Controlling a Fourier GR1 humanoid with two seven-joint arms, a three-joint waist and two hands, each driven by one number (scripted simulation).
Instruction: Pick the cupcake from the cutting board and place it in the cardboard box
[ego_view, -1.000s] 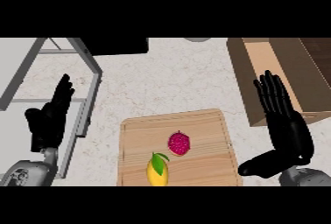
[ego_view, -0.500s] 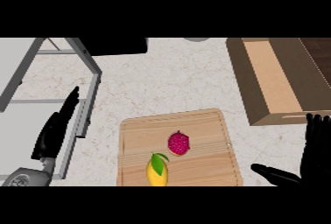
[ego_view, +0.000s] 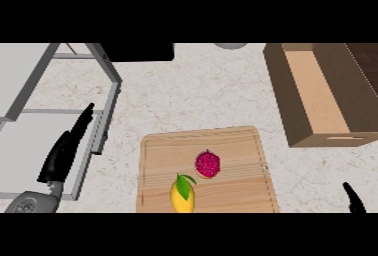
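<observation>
A wooden cutting board lies on the speckled counter, and on it sits the cupcake, a pinkish-red item near the board's middle, with a yellow fruit with a green leaf just beside it toward the lower edge. The cardboard box stands open at the upper right, well apart from the board. The left hand rests at the left, edge-on, fingers straight and holding nothing. Of the right hand only a dark tip shows at the lower right; whether its fingers are spread or curled cannot be told
</observation>
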